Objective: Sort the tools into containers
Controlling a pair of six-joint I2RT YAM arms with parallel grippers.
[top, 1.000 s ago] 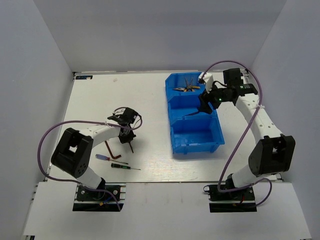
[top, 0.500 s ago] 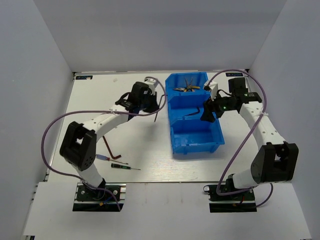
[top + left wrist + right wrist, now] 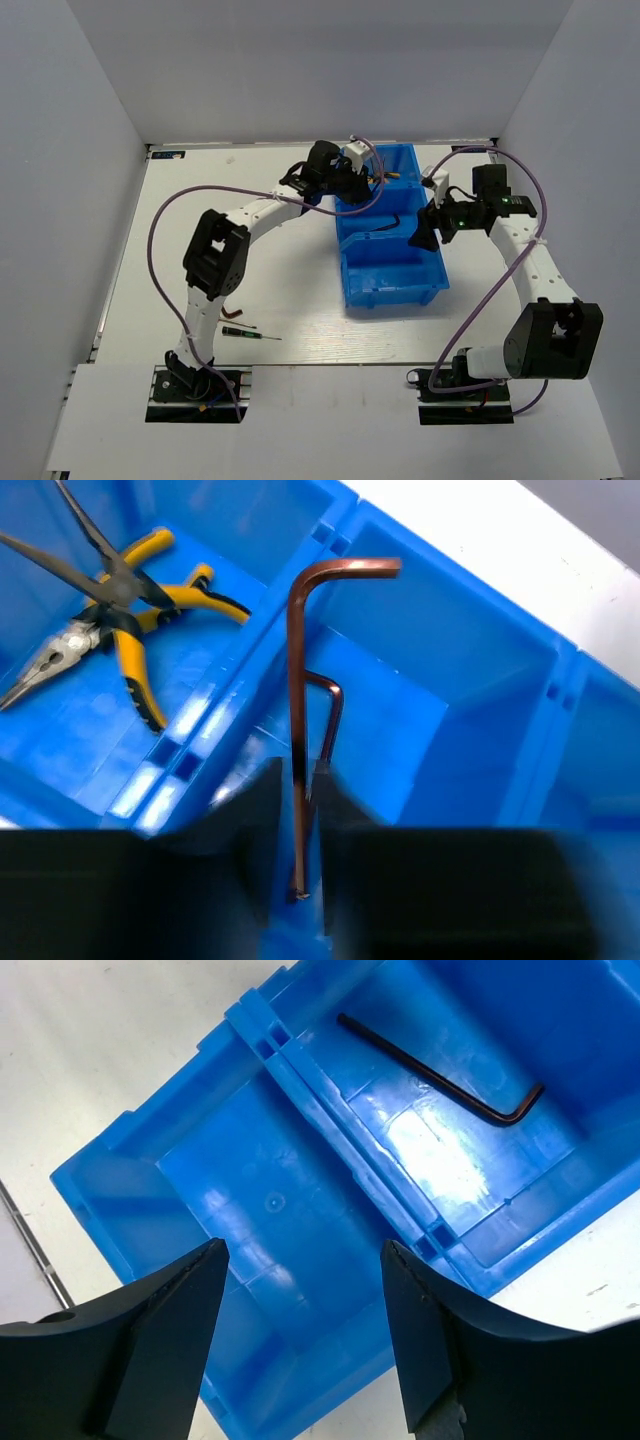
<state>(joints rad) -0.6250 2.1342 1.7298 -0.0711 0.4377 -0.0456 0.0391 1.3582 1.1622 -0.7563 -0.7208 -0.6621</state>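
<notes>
Arms of a tabletop robot reach over a bright blue plastic bin (image 3: pixel 345 292) with three open compartments, standing on a white table (image 3: pixel 290 310).

The left gripper (image 3: pixel 298 780) pinches a dark brown L-shaped hex key (image 3: pixel 296 680) by its long leg, and the short leg bends off at the free end. The key hangs over the wall between the far and middle compartments. Two yellow-handled pliers (image 3: pixel 125 630) lie crossed in the far compartment. A second hex key (image 3: pixel 440 1070) lies flat on the floor of the middle compartment. The right gripper (image 3: pixel 300 1260) hovers over the near and middle compartments, fingers spread wide and holding nothing. A thin black-handled screwdriver (image 3: pixel 240 331) lies on the table near the left arm's base, well apart from the bin.
</notes>
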